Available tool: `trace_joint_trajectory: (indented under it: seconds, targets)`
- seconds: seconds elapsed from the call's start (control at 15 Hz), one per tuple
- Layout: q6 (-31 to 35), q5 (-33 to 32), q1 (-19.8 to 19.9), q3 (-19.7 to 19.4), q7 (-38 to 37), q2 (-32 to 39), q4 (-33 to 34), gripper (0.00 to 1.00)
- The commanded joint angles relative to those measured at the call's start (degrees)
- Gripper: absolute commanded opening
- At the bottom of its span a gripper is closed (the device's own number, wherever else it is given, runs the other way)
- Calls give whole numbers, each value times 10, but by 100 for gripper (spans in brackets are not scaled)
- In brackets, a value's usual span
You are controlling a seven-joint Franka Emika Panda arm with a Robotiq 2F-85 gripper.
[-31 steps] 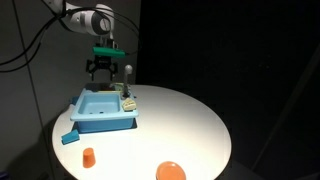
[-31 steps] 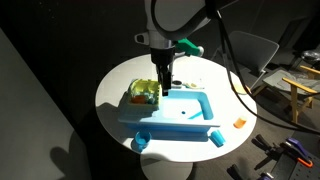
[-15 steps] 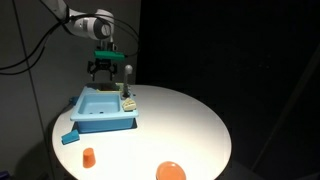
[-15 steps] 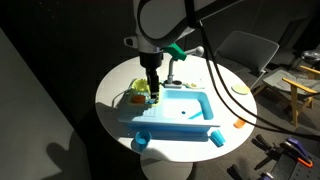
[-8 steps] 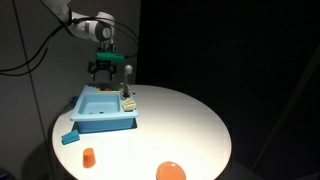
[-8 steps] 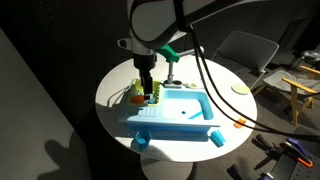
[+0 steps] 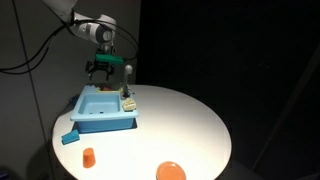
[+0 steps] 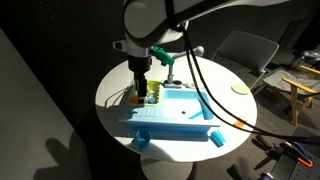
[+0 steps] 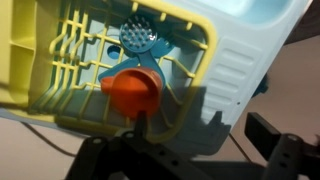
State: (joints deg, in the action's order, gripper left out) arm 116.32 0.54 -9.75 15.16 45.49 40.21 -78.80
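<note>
Now we are hovering with fingers (image 9: 285,150) apart over the orange cup (image 9: 135,92) inside the yellow rack (image 9: 55,60), likely needing a straight descent.

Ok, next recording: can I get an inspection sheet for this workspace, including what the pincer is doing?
Surface: round white table with a blue toy sink on it.
Job's things: yellow dish rack at the sink's end holds an orange piece and a blue perforated piece.
Clutter: orange cup, orange plate and blue block near the table edge.
Pincer: pincer open, above the rack, holding nothing.
Cables: black cables run from the arm across the table.
Surroundings: dark backdrop; chair beyond the table.
</note>
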Motion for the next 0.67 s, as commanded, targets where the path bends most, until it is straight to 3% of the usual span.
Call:
trace_joint_trajectory:
  seconds: [0.0, 0.6]
  targets:
    - [-30, 25, 9, 13, 17, 20, 39, 100]
    - [-46, 34, 11, 6, 5, 21, 46, 100]
